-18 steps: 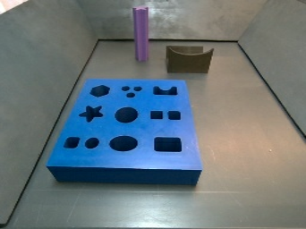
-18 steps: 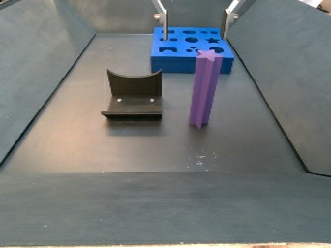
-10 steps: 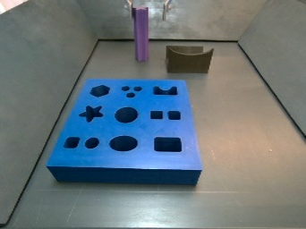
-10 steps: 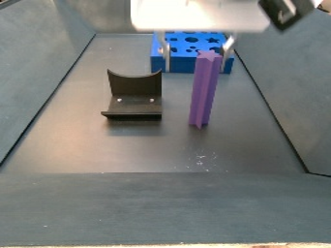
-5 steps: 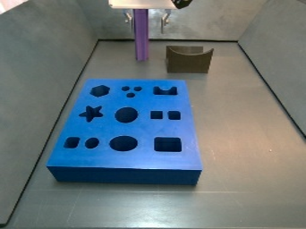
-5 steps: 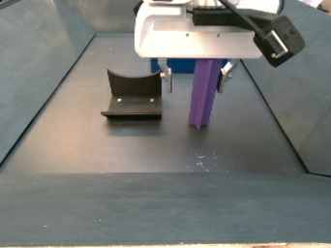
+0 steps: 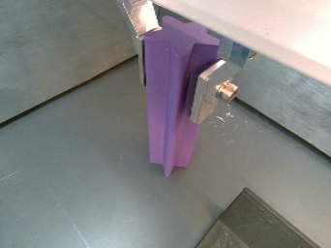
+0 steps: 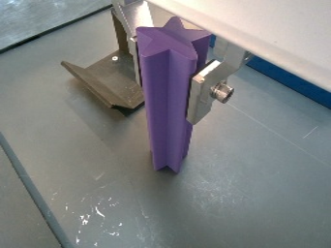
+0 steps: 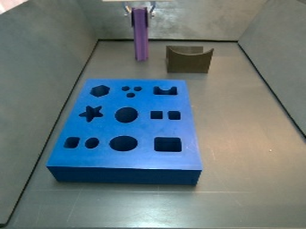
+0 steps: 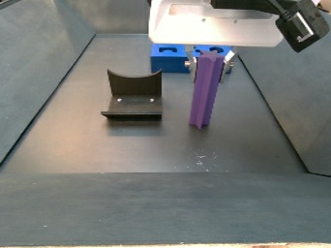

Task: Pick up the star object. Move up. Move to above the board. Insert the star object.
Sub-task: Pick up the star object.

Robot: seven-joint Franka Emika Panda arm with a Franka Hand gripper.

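in a side view the fixture (image 10: pixel 132 97) sits left of centre on the dark floor (image 10: pixel 104 145), and the star object (image 10: pixel 204 90) stands upright just right of it, its foot on the floor. the pincer (image 10: pixel 211 60) hangs over the prism's top, a silver finger on either side of its upper part, under the white wrist block. behind them, at the upper middle of the frame, a strip of the blue board (image 10: pixel 168 58) shows.

in both wrist views the fingers (image 7: pixel 207 92) flank the star object (image 7: pixel 175 97) near its top; one plate lies against a ridged side, but i cannot tell whether the pincer is clamped on it or only set around it. the fixture (image 8: pixel 106 82) lies just beyond the prism in one, and at the lower right in the other.

in a side view the board (image 9: pixel 128 130) fills the middle of the frame, its star hole at its left edge, well apart from the star object (image 9: pixel 141 36) standing at the upper centre, with the pincer (image 9: pixel 141 9) at its top and the fixture (image 9: pixel 188 59) to its right.
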